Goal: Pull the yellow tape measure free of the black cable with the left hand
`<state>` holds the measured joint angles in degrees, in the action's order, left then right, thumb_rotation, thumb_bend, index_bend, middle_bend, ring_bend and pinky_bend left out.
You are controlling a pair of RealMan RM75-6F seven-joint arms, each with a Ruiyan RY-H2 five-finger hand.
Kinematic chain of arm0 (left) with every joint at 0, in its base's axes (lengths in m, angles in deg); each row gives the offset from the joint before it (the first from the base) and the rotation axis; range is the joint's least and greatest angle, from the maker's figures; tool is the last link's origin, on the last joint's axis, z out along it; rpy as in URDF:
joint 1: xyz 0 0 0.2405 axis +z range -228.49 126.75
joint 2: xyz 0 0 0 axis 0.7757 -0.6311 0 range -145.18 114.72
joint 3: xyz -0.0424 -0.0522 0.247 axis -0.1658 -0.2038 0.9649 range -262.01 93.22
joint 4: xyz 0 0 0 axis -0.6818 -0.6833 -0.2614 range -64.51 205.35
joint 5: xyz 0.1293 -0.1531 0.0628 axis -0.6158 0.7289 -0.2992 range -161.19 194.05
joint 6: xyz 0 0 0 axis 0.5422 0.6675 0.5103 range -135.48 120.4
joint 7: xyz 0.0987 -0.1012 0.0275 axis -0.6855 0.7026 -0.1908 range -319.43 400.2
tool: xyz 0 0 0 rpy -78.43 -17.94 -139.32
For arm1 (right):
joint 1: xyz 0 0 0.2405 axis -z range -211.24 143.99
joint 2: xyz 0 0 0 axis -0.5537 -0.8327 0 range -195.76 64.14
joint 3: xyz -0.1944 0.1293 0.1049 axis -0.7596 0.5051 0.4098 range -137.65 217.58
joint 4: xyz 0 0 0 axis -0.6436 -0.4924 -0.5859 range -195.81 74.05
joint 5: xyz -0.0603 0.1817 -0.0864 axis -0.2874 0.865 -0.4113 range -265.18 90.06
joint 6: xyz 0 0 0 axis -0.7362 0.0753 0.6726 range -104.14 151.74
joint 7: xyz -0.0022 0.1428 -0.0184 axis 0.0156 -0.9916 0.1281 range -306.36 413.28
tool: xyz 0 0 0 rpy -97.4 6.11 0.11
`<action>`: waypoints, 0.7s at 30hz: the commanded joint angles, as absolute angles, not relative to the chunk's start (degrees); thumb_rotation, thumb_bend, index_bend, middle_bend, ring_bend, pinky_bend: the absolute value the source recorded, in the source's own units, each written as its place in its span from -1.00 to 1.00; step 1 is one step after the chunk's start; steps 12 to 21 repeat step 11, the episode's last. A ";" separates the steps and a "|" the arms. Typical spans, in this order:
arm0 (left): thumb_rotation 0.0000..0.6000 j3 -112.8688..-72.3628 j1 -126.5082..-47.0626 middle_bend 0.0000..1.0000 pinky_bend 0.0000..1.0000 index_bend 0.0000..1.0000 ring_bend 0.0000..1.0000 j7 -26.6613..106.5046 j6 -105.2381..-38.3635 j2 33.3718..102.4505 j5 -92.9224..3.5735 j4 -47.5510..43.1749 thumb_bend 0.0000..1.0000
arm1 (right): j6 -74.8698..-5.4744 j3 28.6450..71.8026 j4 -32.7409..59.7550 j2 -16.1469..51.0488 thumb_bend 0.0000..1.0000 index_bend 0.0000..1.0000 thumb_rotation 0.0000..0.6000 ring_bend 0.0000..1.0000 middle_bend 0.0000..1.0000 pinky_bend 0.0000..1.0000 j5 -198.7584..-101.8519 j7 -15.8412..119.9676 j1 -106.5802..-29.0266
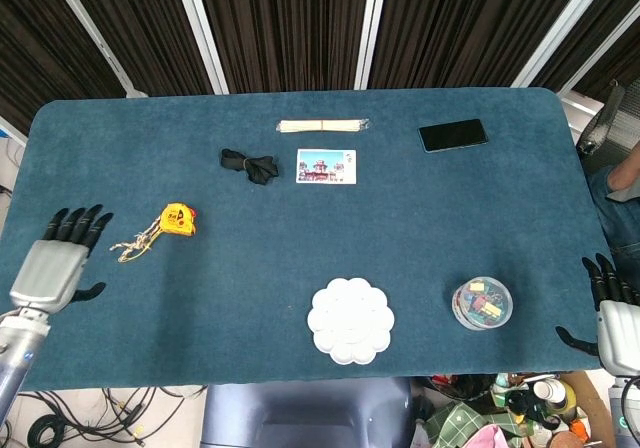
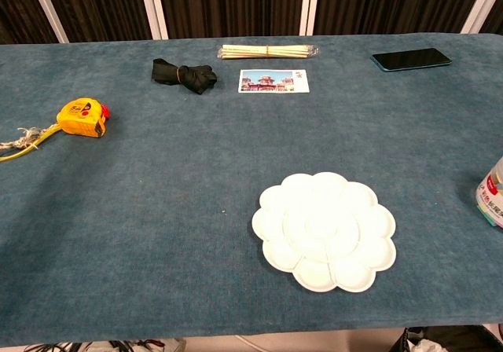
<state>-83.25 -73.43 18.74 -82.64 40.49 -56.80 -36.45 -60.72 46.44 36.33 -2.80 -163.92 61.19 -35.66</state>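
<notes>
The bench (image 1: 430,218) is covered with soft, fuzzy blue cloth. The yellow tape measure (image 1: 178,218) lies on its left side. It is a small, chunky case with rounded corners and a bit of red on one side. A thin yellow strip comes out of it, with a pale, frayed string (image 1: 130,244) tangled at its end. In the chest view the tape measure (image 2: 82,117) sits flat with the string (image 2: 23,139) trailing to the left edge.

The black cable (image 1: 248,164) is a floppy little bundle tied in the middle like a bow. It lies well apart from the tape measure, further back on the bench.

The left hand (image 1: 55,263) is gray with black fingers (image 1: 78,223). It rests palm down at the left edge, near the string but not touching it. Its fingers are spread and hold nothing. The right hand (image 1: 615,313) is at the right edge, partly cut off. Its fingers point up, a little apart, holding nothing.

Near the front is a white plastic plate (image 1: 350,320) shaped like a flower, with round cups. Beside it stands a round clear tub (image 1: 482,303) of small colored bits. At the back lie a bundle of thin pale sticks (image 1: 322,126), a picture card (image 1: 326,166) and a flat, shiny black phone (image 1: 453,134).
</notes>
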 commanded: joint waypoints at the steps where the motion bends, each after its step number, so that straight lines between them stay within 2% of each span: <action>1: 1.00 -81.53 -66.55 -1.00 -1.00 -0.96 -1.00 24.45 -91.60 41.35 -61.68 -35.40 -0.69 | -60.75 46.43 36.29 -2.79 -0.92 -1.00 1.00 -0.80 -1.00 -0.65 -164.03 61.16 -35.67; 6: 1.00 -81.43 -61.87 -1.00 -1.00 -0.94 -1.00 32.15 -97.10 43.38 -63.10 -29.50 -0.69 | -60.80 46.37 36.25 -2.77 -0.92 -1.00 1.00 -0.80 -1.00 -0.65 -164.12 61.14 -35.63; 11: 1.00 -81.76 -60.14 -1.00 -1.00 -0.96 -1.00 37.59 -96.33 43.36 -61.58 -26.31 -0.69 | -60.70 46.24 36.25 -2.74 -0.92 -1.00 1.00 -0.80 -1.00 -0.65 -164.31 61.30 -35.68; 21: 1.00 -81.76 -60.14 -1.00 -1.00 -0.96 -1.00 37.59 -96.33 43.36 -61.58 -26.31 -0.69 | -60.70 46.24 36.25 -2.74 -0.92 -1.00 1.00 -0.80 -1.00 -0.65 -164.31 61.30 -35.68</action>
